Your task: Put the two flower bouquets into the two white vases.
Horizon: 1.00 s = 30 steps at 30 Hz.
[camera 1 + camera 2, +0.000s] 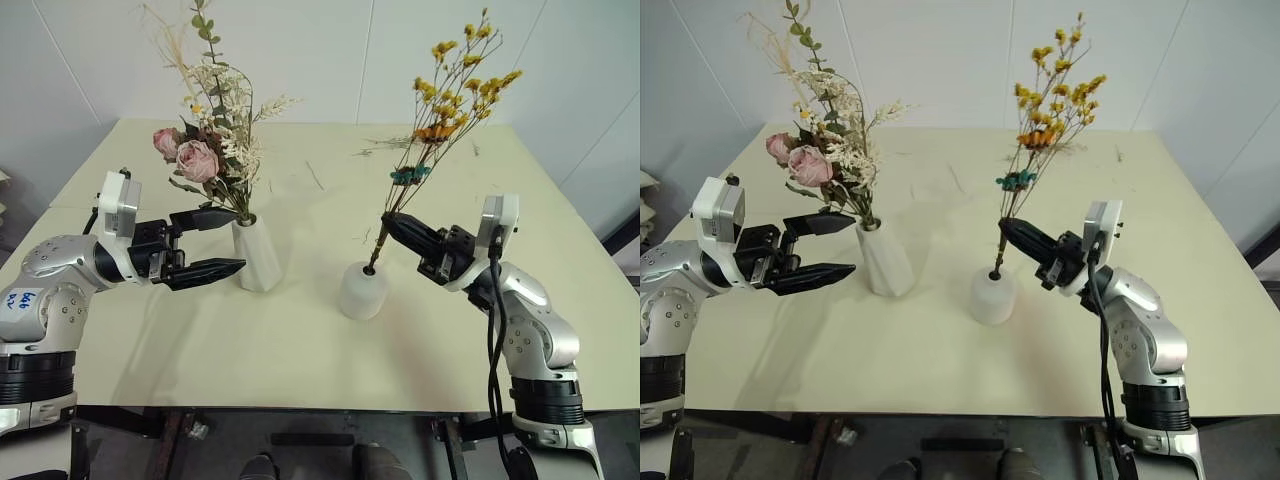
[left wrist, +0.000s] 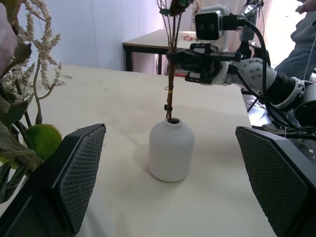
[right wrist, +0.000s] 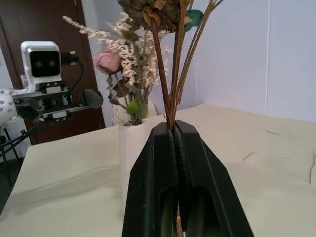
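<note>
The big bouquet (image 1: 205, 150) of pink roses, cream sprigs and green leaves stands in the tall faceted white vase (image 1: 257, 255) at centre left. My left gripper (image 1: 220, 243) is open just left of that vase, holding nothing. The thin bouquet (image 1: 450, 110) of yellow-orange flowers has its brown stem ends in the mouth of the short round white vase (image 1: 362, 291) at centre. My right gripper (image 1: 388, 221) is shut on those stems a little above the vase mouth, and the bunch leans up to the right. In the left wrist view the round vase (image 2: 171, 149) sits between my open fingers (image 2: 79, 173).
Loose dried twig scraps (image 1: 388, 147) lie on the far part of the cream table (image 1: 300, 360). In the left wrist view a person's arm (image 2: 302, 44) and another table (image 2: 148, 42) show beyond the table's far side.
</note>
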### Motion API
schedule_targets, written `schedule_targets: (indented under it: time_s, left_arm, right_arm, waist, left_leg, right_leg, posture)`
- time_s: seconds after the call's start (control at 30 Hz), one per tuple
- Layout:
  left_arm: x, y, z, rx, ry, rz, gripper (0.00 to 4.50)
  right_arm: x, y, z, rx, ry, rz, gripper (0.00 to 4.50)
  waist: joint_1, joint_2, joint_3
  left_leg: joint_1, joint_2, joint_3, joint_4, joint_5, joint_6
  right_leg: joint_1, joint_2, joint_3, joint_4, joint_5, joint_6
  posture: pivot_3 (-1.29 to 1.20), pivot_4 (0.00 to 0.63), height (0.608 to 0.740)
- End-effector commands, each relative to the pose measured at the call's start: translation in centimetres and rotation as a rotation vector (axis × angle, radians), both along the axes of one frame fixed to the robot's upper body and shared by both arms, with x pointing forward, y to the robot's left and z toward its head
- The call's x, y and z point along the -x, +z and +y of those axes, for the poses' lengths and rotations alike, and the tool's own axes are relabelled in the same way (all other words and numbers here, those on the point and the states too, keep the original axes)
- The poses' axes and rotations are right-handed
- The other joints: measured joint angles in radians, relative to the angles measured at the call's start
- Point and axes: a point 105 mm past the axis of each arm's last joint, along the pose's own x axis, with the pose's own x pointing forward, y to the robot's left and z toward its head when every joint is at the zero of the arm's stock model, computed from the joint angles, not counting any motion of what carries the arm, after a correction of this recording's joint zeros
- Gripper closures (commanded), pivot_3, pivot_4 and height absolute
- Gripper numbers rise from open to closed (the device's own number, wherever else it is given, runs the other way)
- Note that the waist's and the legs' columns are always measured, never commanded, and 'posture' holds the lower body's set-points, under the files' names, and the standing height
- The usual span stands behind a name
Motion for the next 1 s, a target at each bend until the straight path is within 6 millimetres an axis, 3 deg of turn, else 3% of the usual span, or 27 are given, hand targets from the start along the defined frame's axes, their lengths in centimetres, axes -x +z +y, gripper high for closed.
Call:
schedule_targets:
  time_s: [0.03,0.57,1.0]
  left_arm:
    - [0.6,1.3,-0.2,0.004,-0.009,-0.055,0.00]
    - [0.4,1.2,-0.2,0.015,0.001,-0.051,0.00]
    - [0.4,1.3,-0.3,0.020,0.002,-0.055,0.00]
  right_arm:
    - [0.5,0.8,0.2,0.018,-0.016,-0.065,4.47]
    - [1.2,3.4,0.1,0.027,-0.028,-0.146,4.47]
    - [0.6,0.4,0.1,0.040,-0.042,-0.061,4.47]
  waist:
    - [0.000,0.000,0.000]
    - [0.001,0.000,0.000]
    - [0.000,0.000,0.000]
  left_leg:
    - [0.000,0.000,0.000,0.000,0.000,0.000]
    - [0.000,0.000,0.000,0.000,0.000,0.000]
    - [0.000,0.000,0.000,0.000,0.000,0.000]
  right_leg:
    - [0.000,0.000,0.000,0.000,0.000,0.000]
    - [0.000,0.000,0.000,-0.001,0.000,0.000]
    - [0.000,0.000,0.000,0.000,0.000,0.000]
  posture:
    - [0.00,0.150,0.740]
    - [0.00,0.150,0.740]
    - [0.00,0.150,0.740]
